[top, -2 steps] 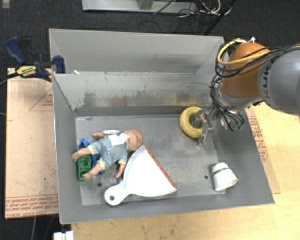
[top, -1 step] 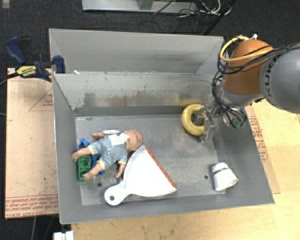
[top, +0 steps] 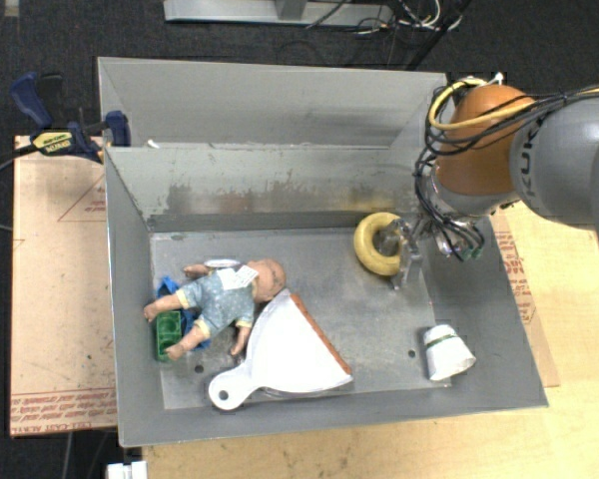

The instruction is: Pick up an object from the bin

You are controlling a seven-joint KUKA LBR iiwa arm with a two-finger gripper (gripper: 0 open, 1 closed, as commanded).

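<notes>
Gripper (top: 409, 259) is seen low in bin (top: 280, 183), near back wall, toward right wall. Open/closed state cannot be told. Yellow ring (top: 376, 243) is found tilted up by back wall, just beside gripper on the side toward left wall; contact cannot be confirmed. White cap (top: 446, 352) is noted near front-right corner, well apart. White dustpan (top: 285, 359) w/ orange edge is laid by front wall. Doll (top: 220, 302) is heaped w/ green block (top: 168, 339) and blue piece (top: 167, 287) by left wall.
</notes>
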